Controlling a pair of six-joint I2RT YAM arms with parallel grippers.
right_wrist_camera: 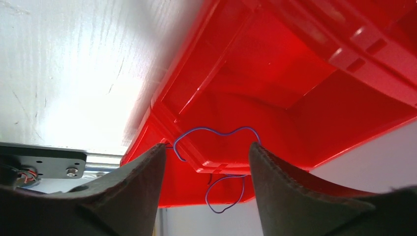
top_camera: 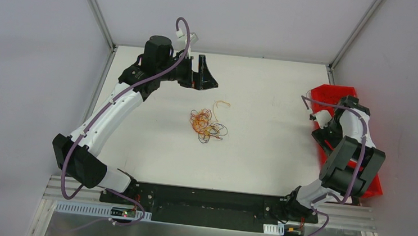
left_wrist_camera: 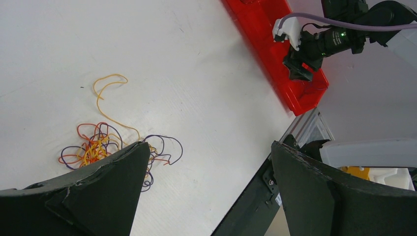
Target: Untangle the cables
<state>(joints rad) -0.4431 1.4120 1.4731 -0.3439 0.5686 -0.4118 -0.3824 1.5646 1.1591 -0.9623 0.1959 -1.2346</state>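
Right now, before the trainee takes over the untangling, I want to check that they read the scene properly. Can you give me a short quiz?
1. True or false: the left gripper is open and holds nothing.
2. The purple wire between the right gripper's fingers hangs over: A) the red bin's rim; B) the table's middle; C) the left arm.
3. Fill in: the single strand looping out of the cable tangle is ___.
Key: 1 true; 2 A; 3 yellow.
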